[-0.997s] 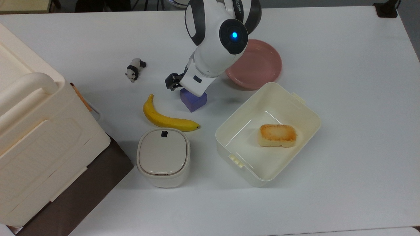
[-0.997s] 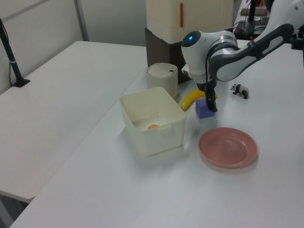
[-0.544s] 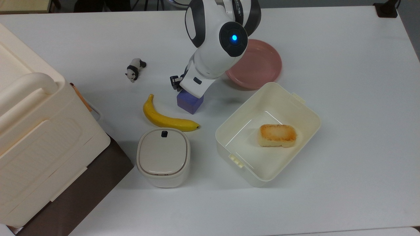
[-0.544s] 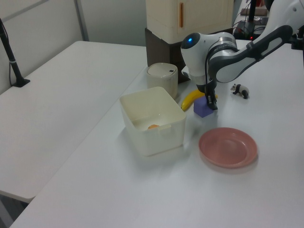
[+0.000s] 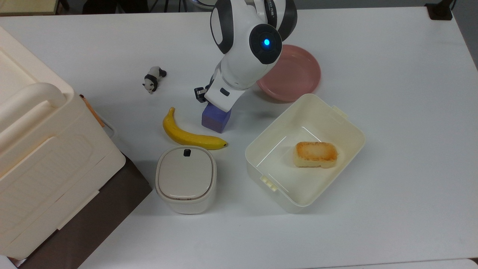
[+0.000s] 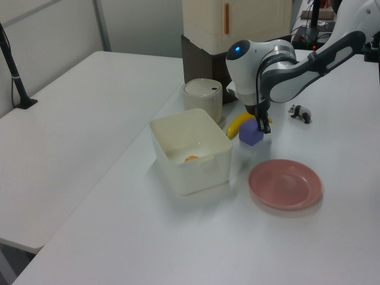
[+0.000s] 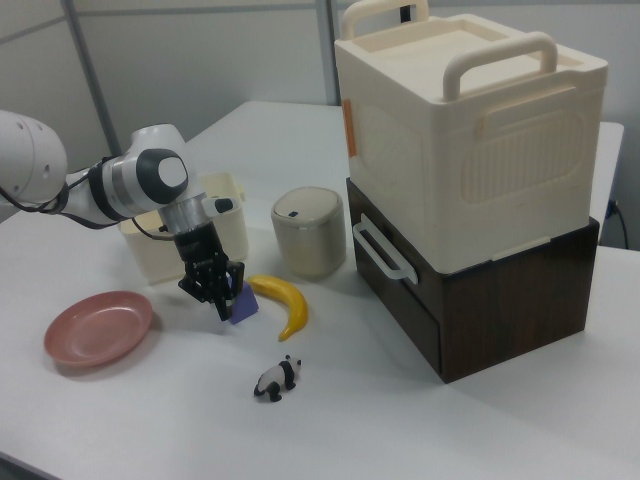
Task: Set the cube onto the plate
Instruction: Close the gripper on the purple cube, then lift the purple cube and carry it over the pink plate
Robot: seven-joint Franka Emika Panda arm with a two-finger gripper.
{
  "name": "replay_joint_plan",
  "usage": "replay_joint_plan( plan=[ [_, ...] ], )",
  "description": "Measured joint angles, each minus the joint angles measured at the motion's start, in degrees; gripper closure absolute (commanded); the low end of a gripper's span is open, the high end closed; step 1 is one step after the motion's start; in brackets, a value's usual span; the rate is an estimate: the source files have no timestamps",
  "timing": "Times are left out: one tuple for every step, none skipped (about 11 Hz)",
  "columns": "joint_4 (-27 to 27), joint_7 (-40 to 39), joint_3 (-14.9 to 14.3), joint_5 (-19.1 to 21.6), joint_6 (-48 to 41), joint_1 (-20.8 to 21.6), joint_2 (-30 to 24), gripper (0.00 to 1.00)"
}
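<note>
- Cream tub [image 5: 347, 127]: open, rectangular, on the white tabletop [image 5: 410, 112] at the top view's lower right; holds a toasted bread-like block [image 5: 316, 154].
- Lidded round canister [image 5: 186, 178]: cream, closed, just below the banana in the top view.
- Large cream handled box [image 7: 470, 120]: stacked on a dark brown drawer unit [image 7: 480, 300], at the top view's left edge.
- Banana [image 5: 188, 134]: yellow, lying flat between canister and cube.
- Cube [image 5: 215, 117]: blue-purple, near the banana's tip, tilted in the left view; well apart from the plate.
- Pincer [image 7: 222, 290]: black fingers nearly shut at the cube's top edge; white arm [image 5: 246, 41] overhangs.
- Plate [image 5: 298, 74]: dusty pink, round, bare, partly hidden under the arm in the top view, just beyond the tub.
- Panda figurine [image 5: 153, 78]: small, black-and-white, beyond the banana toward the top view's left.
</note>
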Motion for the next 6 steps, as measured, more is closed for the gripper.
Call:
replay_joint_plan(
  plan=[
    [0.07, 0.0, 0.0, 0.0, 0.0, 0.0, 0.0, 1.0],
    [0.19, 0.0, 0.01, 0.13, 0.0, 0.0, 0.0, 1.0],
    [0.43, 0.24, 0.01, 0.19, 0.0, 0.0, -0.01, 1.0],
    [0.75, 0.44, 0.01, 0.19, 0.0, 0.0, -0.06, 1.0],
    [1.07, 0.58, 0.01, 0.21, 0.0, 0.0, -0.23, 1.0],
    [1.3, 0.78, 0.01, 0.21, 0.0, 0.0, -0.65, 1.0]
  ],
)
